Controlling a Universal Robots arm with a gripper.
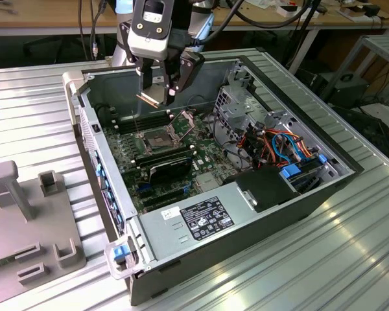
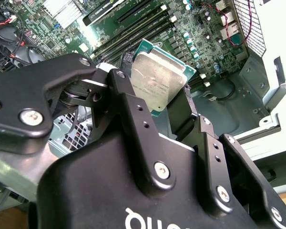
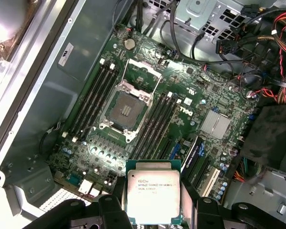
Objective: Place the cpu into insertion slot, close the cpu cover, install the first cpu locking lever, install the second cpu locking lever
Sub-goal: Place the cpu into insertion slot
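- While I watch from the remote station, the two black fingers of the gripper pinch the cpu by two opposite edges, its silvery top facing the second wrist view.
- In the first wrist view the cpu shows lines of dark print on its metal lid; I leave them unread.
- The gripper's body carries part of a white logo.
- In the exterior view the gripper holds the cpu tilted, in the air above the green board, well apart from it.
- The insertion slot lies open and bare on the board, between two banks of long black memory slots.
- The cpu cover is swung back from one edge of the slot; in the exterior view the cpu cover stands up beside the insertion slot.
- White lettering is printed on the board just past the second memory bank.
- A white sticker sits on the computer case's inner wall.
- A black label with white print lies on the grey box at the case's near edge.
- The case rests on a ribbed metal table.
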